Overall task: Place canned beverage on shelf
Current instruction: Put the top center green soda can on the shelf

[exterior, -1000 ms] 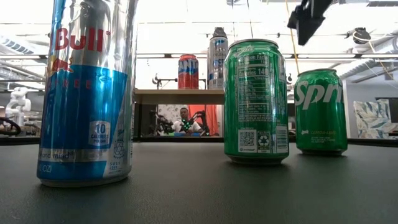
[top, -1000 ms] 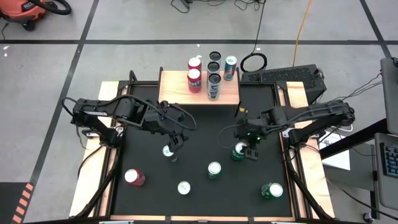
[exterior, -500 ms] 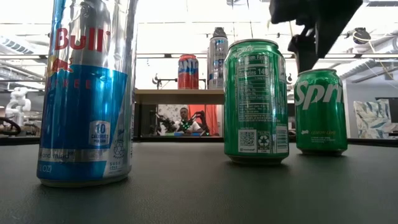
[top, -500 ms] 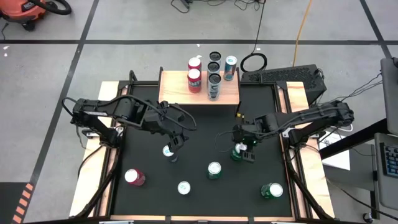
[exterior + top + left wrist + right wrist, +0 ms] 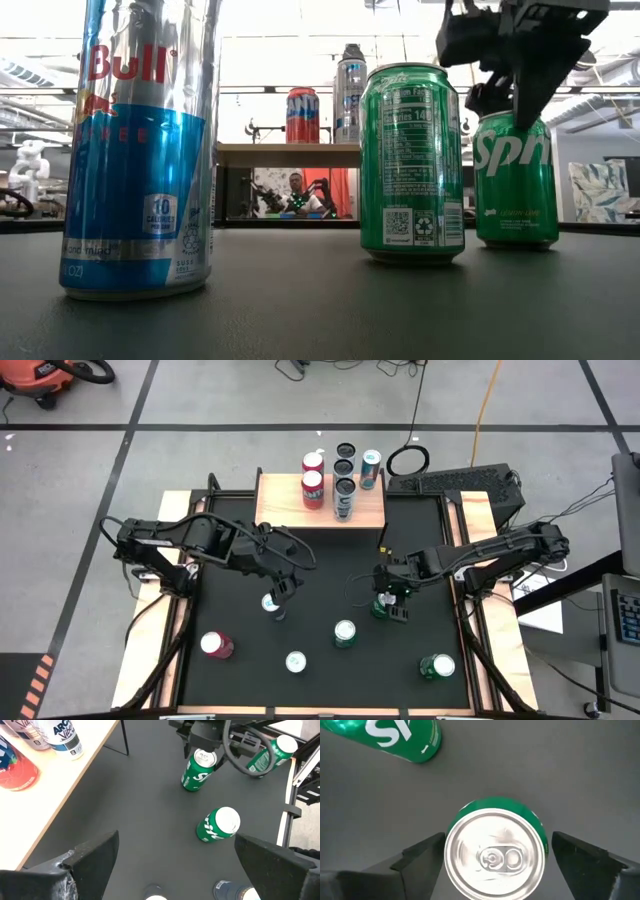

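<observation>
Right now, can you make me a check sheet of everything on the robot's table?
Surface: black table, wood edges.
Job's things: shelf at the far edge holds six cans; six cans stand on the table, among them a green can under the right arm.
Clutter: nothing seen.
Tools: right tool open, fingers either side of the green can, not gripping; left tool open above a silver-topped can.
Cables: orange cord on the floor.
Surroundings: red vacuum, black keyboard.
</observation>
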You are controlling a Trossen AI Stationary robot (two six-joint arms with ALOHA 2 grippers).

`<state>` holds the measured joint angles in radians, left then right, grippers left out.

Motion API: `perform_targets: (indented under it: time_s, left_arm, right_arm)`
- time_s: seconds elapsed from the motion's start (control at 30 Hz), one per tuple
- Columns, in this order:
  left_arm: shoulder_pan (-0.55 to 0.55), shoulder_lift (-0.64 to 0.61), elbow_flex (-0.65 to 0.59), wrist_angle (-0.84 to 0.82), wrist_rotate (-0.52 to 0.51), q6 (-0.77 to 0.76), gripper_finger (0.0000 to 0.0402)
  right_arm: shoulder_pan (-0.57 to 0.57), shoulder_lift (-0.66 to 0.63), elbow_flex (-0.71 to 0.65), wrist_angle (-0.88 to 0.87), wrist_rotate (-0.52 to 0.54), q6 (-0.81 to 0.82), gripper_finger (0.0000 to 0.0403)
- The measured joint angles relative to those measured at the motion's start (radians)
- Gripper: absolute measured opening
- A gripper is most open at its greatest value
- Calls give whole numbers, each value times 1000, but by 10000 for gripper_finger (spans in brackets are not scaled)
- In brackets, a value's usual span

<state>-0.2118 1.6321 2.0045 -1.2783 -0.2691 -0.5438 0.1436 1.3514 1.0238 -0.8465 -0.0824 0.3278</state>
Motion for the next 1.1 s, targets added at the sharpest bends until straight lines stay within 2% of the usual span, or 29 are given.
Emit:
perform_targets:
  time_s: [0.3,0.73,1.1]
  left_arm:
    - [2,0,0,18,0,1,398]
    - [5,6,1,43,0,0,398]
    - [5,6,1,43,0,0,398]
  right_arm:
    - [0,2,-33,51,-23,-25,339]
    - [0,77,-49,76,-23,-52,337]
    - [0,88,-49,82,-30,-55,279]
